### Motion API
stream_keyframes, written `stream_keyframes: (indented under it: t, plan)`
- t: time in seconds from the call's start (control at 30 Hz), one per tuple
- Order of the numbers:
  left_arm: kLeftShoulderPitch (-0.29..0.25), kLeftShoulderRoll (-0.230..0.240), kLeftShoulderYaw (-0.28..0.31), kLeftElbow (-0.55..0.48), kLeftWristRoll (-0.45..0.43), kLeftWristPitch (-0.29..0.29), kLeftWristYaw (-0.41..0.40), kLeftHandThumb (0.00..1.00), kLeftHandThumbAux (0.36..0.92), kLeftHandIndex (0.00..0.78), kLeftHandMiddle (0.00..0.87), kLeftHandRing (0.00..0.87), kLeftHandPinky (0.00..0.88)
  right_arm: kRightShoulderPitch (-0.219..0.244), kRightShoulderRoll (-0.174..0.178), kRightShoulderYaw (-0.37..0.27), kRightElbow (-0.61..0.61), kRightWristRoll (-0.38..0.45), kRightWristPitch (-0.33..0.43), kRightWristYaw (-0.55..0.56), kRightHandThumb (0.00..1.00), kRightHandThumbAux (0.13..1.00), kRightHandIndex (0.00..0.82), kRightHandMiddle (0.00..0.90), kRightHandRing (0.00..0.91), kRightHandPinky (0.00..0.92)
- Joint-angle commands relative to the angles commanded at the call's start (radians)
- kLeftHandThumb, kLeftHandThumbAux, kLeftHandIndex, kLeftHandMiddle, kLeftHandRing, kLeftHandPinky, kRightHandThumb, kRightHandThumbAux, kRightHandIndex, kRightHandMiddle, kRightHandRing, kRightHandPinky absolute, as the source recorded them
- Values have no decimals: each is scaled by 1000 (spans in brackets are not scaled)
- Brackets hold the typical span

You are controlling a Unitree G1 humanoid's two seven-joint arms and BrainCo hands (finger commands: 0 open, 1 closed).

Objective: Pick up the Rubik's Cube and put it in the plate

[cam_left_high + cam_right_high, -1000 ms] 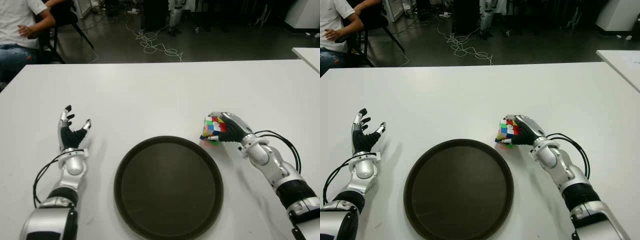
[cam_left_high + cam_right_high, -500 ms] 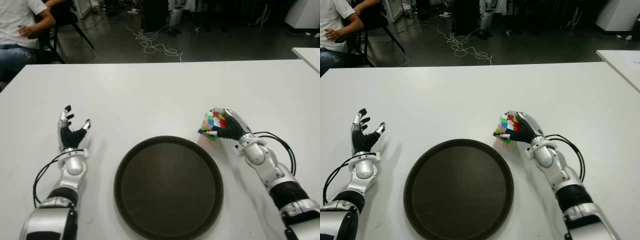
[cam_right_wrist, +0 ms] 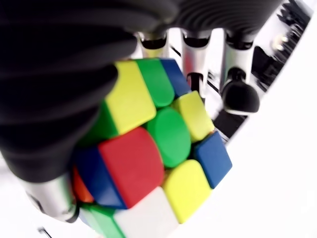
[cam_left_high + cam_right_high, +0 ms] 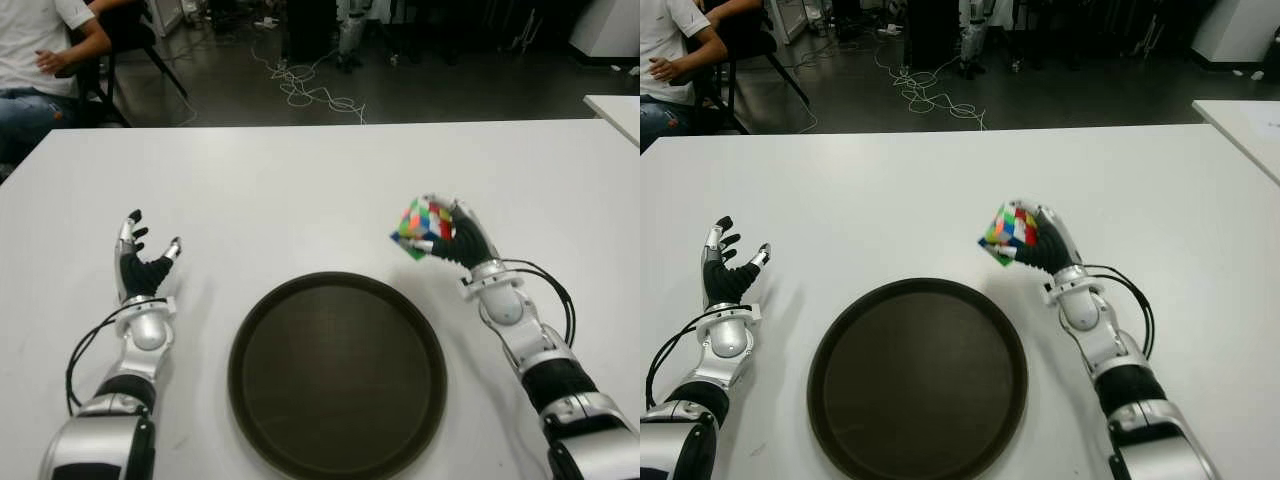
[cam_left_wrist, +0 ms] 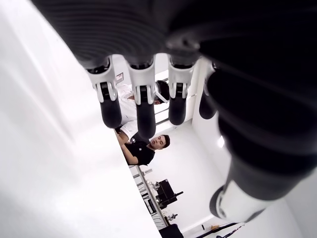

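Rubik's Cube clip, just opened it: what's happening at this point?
The robot's right hand holds the Rubik's Cube lifted clear of the white table, just beyond the right edge of the dark round plate. The plate holds nothing yet, so the cube has to be carried over it and set down. The left hand shows open to the left of the plate, holding nothing. A person sits beyond the table's far left corner.

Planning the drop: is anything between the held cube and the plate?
Nothing visible. The right hand holds the cube above the table, just beyond the plate's far right rim; the plate is empty.
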Motion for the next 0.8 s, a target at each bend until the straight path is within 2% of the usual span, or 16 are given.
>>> stream_keyframes:
  t: [0.23,0.63,0.8]
  plan:
    - [-1,-1,-1,-2,0,-3,4,0,774,104,140,158,175,-12,49,-40,-51,84,-9,32,323,757,647,833,847,837]
    - [-2,-4,11,0,-17,4,-15,0,759,97,125,139,154,-4,88,-59,-130,107,39,50,381,743,643,844,852,837]
    - [-4,0,5,2,-6,12,-3,0,761,98,128,137,138,4,124,-51,-195,129,90,77,426,749,645,835,846,830]
